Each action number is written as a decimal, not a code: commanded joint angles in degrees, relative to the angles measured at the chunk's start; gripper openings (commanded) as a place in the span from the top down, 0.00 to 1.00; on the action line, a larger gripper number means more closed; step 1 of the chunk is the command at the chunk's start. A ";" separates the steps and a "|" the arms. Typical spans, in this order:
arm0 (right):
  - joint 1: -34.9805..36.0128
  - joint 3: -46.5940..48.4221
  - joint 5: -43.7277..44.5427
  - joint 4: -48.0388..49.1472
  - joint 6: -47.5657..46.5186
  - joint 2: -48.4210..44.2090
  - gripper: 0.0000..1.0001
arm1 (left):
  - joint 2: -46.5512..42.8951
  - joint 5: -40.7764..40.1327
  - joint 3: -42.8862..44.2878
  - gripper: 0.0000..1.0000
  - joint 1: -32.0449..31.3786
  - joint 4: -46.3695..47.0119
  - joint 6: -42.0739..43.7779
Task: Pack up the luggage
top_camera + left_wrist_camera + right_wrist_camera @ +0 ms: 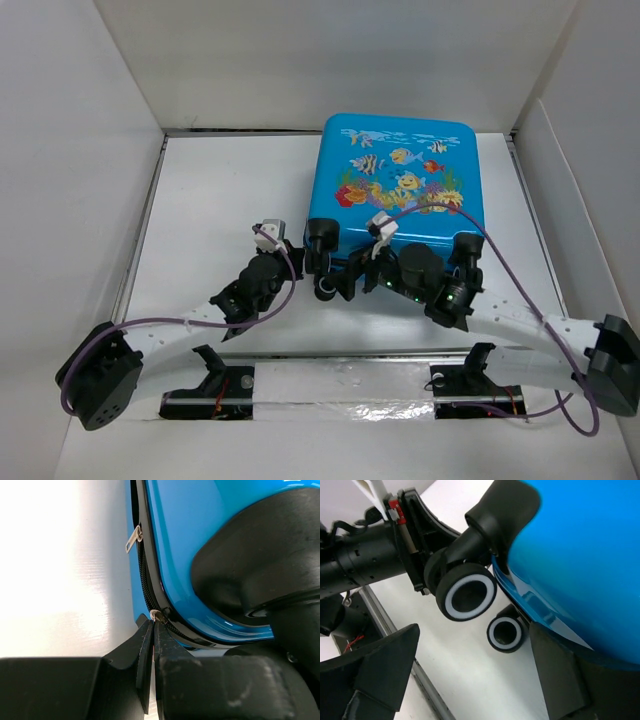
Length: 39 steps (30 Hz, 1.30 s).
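Observation:
The luggage (400,185), a bright-blue hard-shell suitcase with a fish print, lies flat and closed on the table, its wheels toward me. My left gripper (303,262) is at its near-left corner. In the left wrist view the gripper (152,625) is shut on a small metal zipper pull (158,615) on the black zipper track (146,580). A second pull (133,538) hangs farther along the track. My right gripper (345,273) is open at the near edge. In the right wrist view the gripper (470,680) straddles bare table below two black wheels (466,591), one finger (560,680) against the blue shell.
White walls enclose the table on the left, back and right. A metal rail (340,352) runs along the near edge by the arm bases. The left arm's wrist (370,555) sits close to the right gripper, beside the wheels. White table (220,190) lies left of the suitcase.

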 commanded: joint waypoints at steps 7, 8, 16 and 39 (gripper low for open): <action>1.09 7.23 -0.84 13.02 5.21 13.21 0.00 | -0.92 1.78 2.60 1.00 0.16 5.46 1.31; 1.09 7.23 -0.75 13.99 6.44 14.96 0.00 | -0.75 2.48 2.51 1.00 0.16 5.81 1.40; 1.09 10.04 0.13 19.98 11.81 22.09 0.00 | -0.13 3.81 1.64 1.00 0.16 7.83 1.31; -1.19 -6.03 17.70 12.56 12.27 -1.06 1.00 | -2.94 3.54 0.49 1.00 0.16 6.07 1.93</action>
